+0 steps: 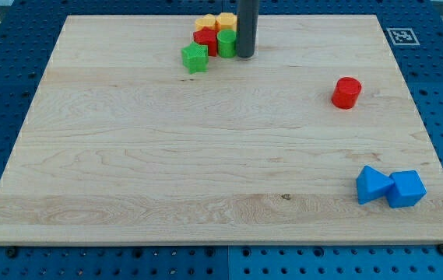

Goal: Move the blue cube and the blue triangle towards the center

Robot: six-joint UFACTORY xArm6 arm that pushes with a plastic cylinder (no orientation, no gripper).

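Note:
The blue cube (406,189) lies near the board's bottom right corner. The blue triangle (372,185) touches its left side. My tip (245,55) is at the view's top centre, far from both blue blocks. It stands just right of a green cylinder (226,43) in a cluster of blocks.
The cluster at the top holds a red block (205,40), an orange block (205,24) and a yellow block (226,21). A green star-shaped block (195,57) sits just below left of it. A red cylinder (346,92) stands at the right. The wooden board (167,155) ends near the blue blocks.

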